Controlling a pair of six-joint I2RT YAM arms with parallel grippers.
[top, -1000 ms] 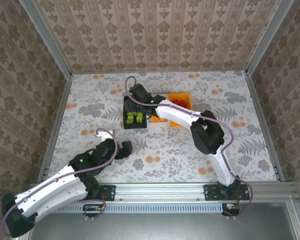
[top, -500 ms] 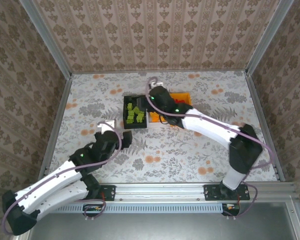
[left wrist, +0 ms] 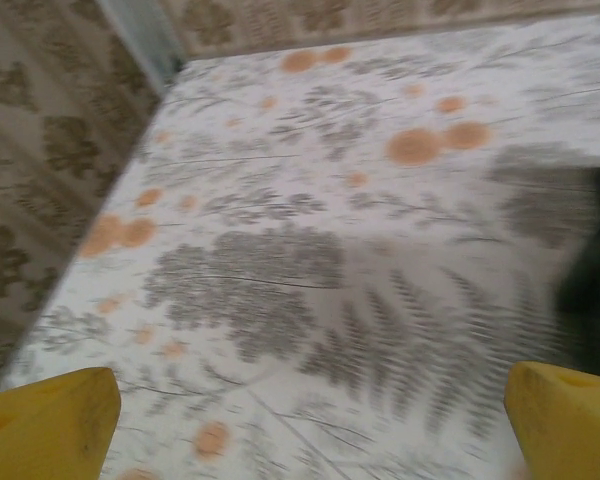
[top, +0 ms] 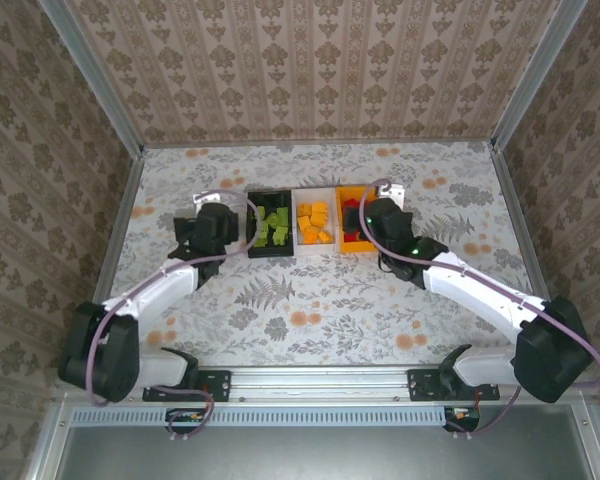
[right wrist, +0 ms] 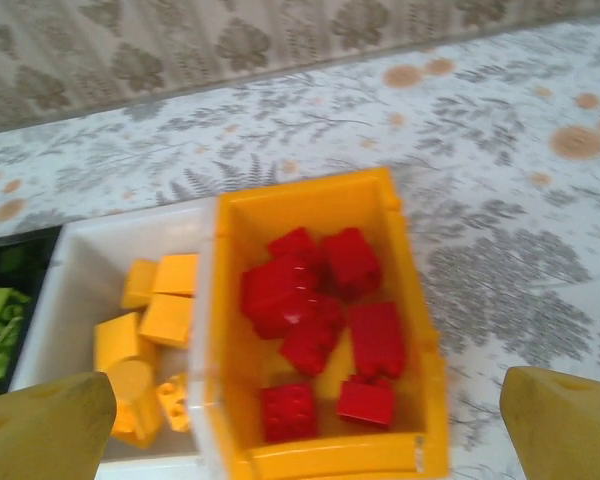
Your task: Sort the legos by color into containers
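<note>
Red legos (right wrist: 315,310) in orange-yellow bin (right wrist: 310,192), orange legos (right wrist: 165,320) in white bin (right wrist: 130,222)

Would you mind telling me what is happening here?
Two robot arms are sorting lego bricks by colour. The green bricks lie in the black bin, the orange bricks in the white bin and the red bricks in the orange-yellow bin. The right gripper hovers open above the red ones; the left gripper stands open beside the black bin. Neither holds anything.
</note>
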